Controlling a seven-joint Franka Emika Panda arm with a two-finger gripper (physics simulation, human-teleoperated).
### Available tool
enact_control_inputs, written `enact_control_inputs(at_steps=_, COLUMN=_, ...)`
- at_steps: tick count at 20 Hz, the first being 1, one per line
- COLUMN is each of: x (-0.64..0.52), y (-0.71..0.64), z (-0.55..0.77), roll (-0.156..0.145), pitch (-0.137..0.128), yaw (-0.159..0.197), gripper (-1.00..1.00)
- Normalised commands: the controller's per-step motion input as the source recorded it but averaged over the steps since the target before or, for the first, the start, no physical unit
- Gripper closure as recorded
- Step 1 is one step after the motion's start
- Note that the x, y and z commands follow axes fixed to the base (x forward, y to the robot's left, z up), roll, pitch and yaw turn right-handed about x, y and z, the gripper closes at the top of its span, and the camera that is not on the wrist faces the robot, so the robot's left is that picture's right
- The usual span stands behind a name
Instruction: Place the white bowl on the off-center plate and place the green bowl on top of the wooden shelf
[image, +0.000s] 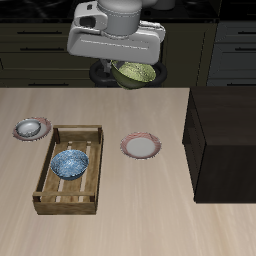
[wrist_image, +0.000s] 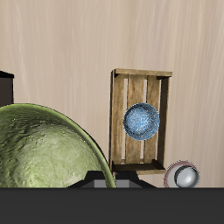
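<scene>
- My gripper (image: 133, 72) grasps the green bowl (image: 136, 73) aloft, high above the table's back edge.
- Wooden shelf (image: 222, 140) top bare; open tabletop (image: 120, 110) beneath.

The gripper (image: 133, 72) hangs high over the table's back edge w/ the green bowl (image: 136, 74) in its fingers; open air all round it, nothing touching. Straight below and fwd: bare wooden table (image: 150, 195), free to pass. The wooden shelf (image: 224, 140) stands beside and below the gripper; tallest thing here, its flat top bare. On the opposite side, fwd of the gripper, a pale slatted crate (image: 71, 170) w/ a blue bowl (image: 70, 163) inside blocks low passes. One plate (image: 140, 146) lies between crate and shelf, flat, little obstacle. The other plate (image: 31, 128), carrying the white bowl (wrist_image: 185, 176), sits right beside the crate, almost touching.
</scene>
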Motion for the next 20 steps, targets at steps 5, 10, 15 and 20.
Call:
enact_control_inputs(at_steps=5, x=-0.26, y=-0.03, z=0.21, roll=0.002, pitch=-0.047, yaw=0.013, gripper=1.00)
enact_control_inputs(at_steps=10, x=-0.21, y=0.24, z=0.05, roll=0.079, pitch=-0.014, yaw=0.025, gripper=1.00)
enact_control_inputs(at_steps=15, x=-0.13, y=0.21, z=0.07, roll=0.037, pitch=-0.013, yaw=0.011, gripper=1.00)
enact_control_inputs(at_steps=20, x=-0.21, y=0.39, z=0.10, roll=0.023, pitch=-0.016, yaw=0.023, gripper=1.00)
